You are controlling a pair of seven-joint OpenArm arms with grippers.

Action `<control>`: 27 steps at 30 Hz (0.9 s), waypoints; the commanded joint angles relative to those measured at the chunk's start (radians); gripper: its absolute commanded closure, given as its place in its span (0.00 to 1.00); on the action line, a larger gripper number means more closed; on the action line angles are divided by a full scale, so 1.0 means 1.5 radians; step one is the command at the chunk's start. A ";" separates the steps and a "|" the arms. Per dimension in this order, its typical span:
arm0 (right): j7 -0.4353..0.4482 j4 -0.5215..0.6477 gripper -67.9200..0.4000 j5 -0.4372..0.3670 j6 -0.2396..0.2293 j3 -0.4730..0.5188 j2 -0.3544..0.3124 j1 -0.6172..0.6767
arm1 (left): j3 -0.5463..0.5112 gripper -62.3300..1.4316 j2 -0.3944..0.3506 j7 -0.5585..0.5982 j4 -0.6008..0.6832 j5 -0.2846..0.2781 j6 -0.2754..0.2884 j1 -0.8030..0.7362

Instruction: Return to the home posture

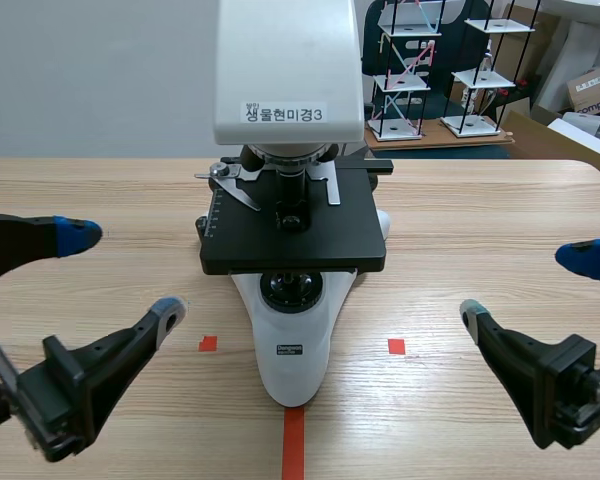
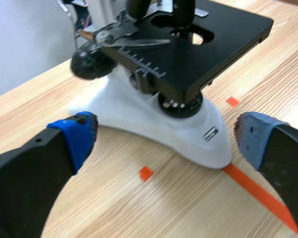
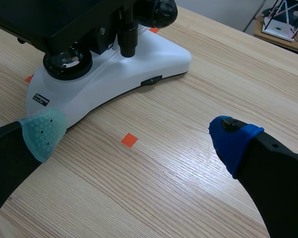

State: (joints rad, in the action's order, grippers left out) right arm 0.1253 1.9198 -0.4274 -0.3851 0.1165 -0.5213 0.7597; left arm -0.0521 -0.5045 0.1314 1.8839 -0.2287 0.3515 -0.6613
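A white microscope [image 1: 292, 130] with a black stage [image 1: 355, 225] stands at the table's middle, its base [image 1: 293, 350] pointing toward me. My left gripper [image 1: 120, 273] hangs open low at the left, nothing between its fingers. My right gripper [image 1: 525, 285] hangs open low at the right, likewise holding nothing. In the left wrist view the microscope's base [image 2: 188, 136] and stage [image 2: 208, 44] lie ahead of the open left gripper [image 2: 164, 136]. From the right wrist, the base [image 3: 114, 74] sits ahead of the open right gripper [image 3: 134, 136], toward its pale-green-padded finger.
The wooden table [image 1: 480, 220] carries orange-red tape marks only. Behind its far edge stand wire-frame shelf models [image 1: 405, 70] and cardboard boxes [image 1: 595, 95]. Bare wood lies on both sides of the microscope.
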 commanded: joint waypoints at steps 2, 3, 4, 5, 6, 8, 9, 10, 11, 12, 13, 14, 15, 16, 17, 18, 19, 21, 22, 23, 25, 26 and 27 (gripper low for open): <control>0.010 0.006 0.06 -0.003 0.000 0.004 0.001 -0.006 | -0.025 0.00 0.003 0.033 0.035 -0.009 0.000 -0.047; 0.010 0.006 0.06 -0.003 0.000 0.004 0.001 -0.006 | -0.037 0.00 0.003 0.042 0.044 -0.009 0.000 -0.064; 0.010 0.006 0.06 -0.003 0.000 0.004 0.001 -0.006 | -0.048 0.00 0.003 0.047 0.051 -0.009 0.002 -0.079; 0.010 0.006 0.06 -0.003 0.000 0.004 0.001 -0.006 | -0.057 0.00 0.003 0.051 0.057 -0.009 0.002 -0.093; 0.010 0.006 0.06 -0.003 0.000 0.004 0.001 -0.006 | -0.065 0.00 0.003 0.058 0.061 -0.009 0.002 -0.106; 0.010 0.006 0.06 -0.003 0.000 0.004 0.001 -0.006 | -0.078 0.00 0.003 0.073 0.064 -0.008 0.002 -0.126; 0.010 0.006 0.06 -0.003 0.000 0.004 0.000 -0.006 | -0.082 0.00 0.003 0.077 0.065 -0.009 0.002 -0.132; 0.010 0.006 0.06 -0.003 0.000 0.004 0.000 -0.006 | -0.083 0.00 0.003 0.077 0.067 -0.008 0.002 -0.136; 0.010 0.006 0.06 -0.003 0.000 0.004 0.000 -0.006 | -0.084 0.00 0.003 0.077 0.067 -0.008 0.002 -0.139; 0.010 0.006 0.06 -0.003 0.000 0.004 0.000 -0.006 | -0.084 0.00 0.003 0.074 0.067 -0.008 0.002 -0.139; 0.010 0.006 0.06 -0.003 0.000 0.004 0.000 -0.006 | -0.084 0.00 0.003 0.070 0.067 -0.008 0.002 -0.139; 0.010 0.006 0.06 -0.003 0.000 0.004 0.000 -0.006 | -0.084 0.00 0.003 0.069 0.067 -0.008 0.002 -0.139; 0.010 0.006 0.06 -0.003 -0.001 0.004 0.000 -0.006 | -0.084 0.00 0.003 0.069 0.067 -0.007 0.002 -0.139; 0.010 0.006 0.06 -0.003 -0.001 0.004 0.000 -0.006 | -0.084 0.00 0.003 0.069 0.067 -0.007 0.002 -0.139; 0.010 0.006 0.06 -0.003 -0.001 0.004 0.000 -0.006 | -0.084 0.00 0.003 0.069 0.067 -0.007 0.002 -0.139; 0.010 0.006 0.06 -0.003 -0.001 0.004 0.000 -0.006 | -0.084 0.00 0.003 0.070 0.067 -0.007 0.002 -0.139; 0.010 0.006 0.06 -0.003 -0.001 0.004 0.000 -0.006 | -0.084 0.00 0.003 0.071 0.067 -0.007 0.002 -0.139; 0.010 0.006 0.06 -0.003 -0.001 0.004 0.000 -0.006 | -0.084 0.00 0.003 0.078 0.067 -0.007 0.000 -0.139; 0.010 0.006 0.06 -0.003 -0.001 0.004 0.000 -0.006 | -0.085 0.00 0.003 0.078 0.067 -0.007 -0.001 -0.139; 0.010 0.006 0.06 -0.003 -0.001 0.004 0.000 -0.006 | -0.085 0.00 0.003 0.078 0.067 -0.007 -0.001 -0.139; 0.010 0.006 0.06 -0.003 -0.001 0.004 0.000 -0.006 | -0.085 0.00 0.003 0.077 0.067 -0.007 -0.001 -0.139; 0.010 0.006 0.06 -0.003 -0.001 0.004 0.000 -0.006 | -0.085 0.00 0.003 0.077 0.067 -0.007 -0.001 -0.139; 0.010 0.006 0.06 -0.003 -0.001 0.004 0.000 -0.006 | -0.085 0.00 0.003 0.077 0.067 -0.007 -0.001 -0.139</control>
State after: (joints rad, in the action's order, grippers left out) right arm 0.1253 1.9198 -0.4271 -0.3851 0.1165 -0.5213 0.7597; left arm -0.1837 -0.5041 0.2317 1.9709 -0.2283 0.3515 -0.8696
